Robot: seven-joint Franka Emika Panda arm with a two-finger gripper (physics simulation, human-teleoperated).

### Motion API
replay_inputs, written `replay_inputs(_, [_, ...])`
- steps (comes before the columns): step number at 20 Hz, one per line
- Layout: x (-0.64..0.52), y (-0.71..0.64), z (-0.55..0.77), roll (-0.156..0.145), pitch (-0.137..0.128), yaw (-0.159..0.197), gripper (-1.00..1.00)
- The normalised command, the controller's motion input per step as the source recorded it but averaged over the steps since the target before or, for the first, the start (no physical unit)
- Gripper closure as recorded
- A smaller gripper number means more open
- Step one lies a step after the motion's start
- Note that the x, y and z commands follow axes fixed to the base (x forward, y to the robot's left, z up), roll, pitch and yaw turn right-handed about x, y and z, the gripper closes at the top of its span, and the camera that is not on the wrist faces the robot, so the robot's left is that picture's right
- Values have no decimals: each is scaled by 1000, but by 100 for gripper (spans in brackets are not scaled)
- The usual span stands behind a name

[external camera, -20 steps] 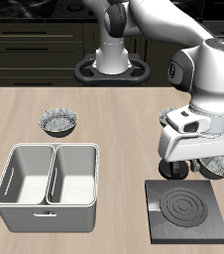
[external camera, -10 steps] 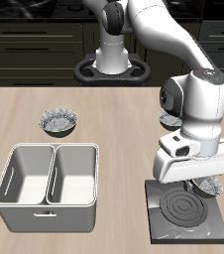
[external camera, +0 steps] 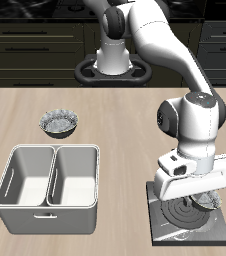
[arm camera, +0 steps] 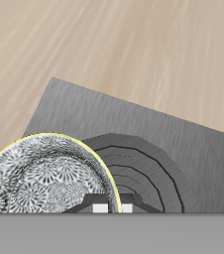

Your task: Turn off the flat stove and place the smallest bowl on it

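The flat stove lies near the table's front edge, a black slab whose burner rings are dull grey. I cannot make out its knob. My gripper hangs low over the stove, shut on the rim of the smallest bowl, a silvery fluted bowl that sticks out beside the fingers. The wrist view shows the bowl close against my gripper, just above the stove's surface. Whether the bowl touches the slab is not clear.
Another fluted silvery bowl sits farther back on the wooden table. A grey double-compartment bin stands beside the stove toward the front edge. The arm's big wrist rises above the stove.
The gripper has come down and forward with the bowl, from above the stove's back edge to low over the burner rings.
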Motion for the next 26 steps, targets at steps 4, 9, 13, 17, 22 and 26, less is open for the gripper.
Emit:
replay_inputs(4, [-21, 126, -156, 3, 18, 57, -100])
replay_inputs(9, [3, -89, 28, -33, 6, -15, -100])
replay_inputs(13, [-26, -54, 88, -20, -8, -8, -100])
replay_inputs(17, [-216, 64, 257, 16, -23, -44, -100])
replay_inputs(22, [-237, 64, 194, 39, -12, 11, -100])
replay_inputs(26, [-410, -132, 119, 2, 124, -144, -100])
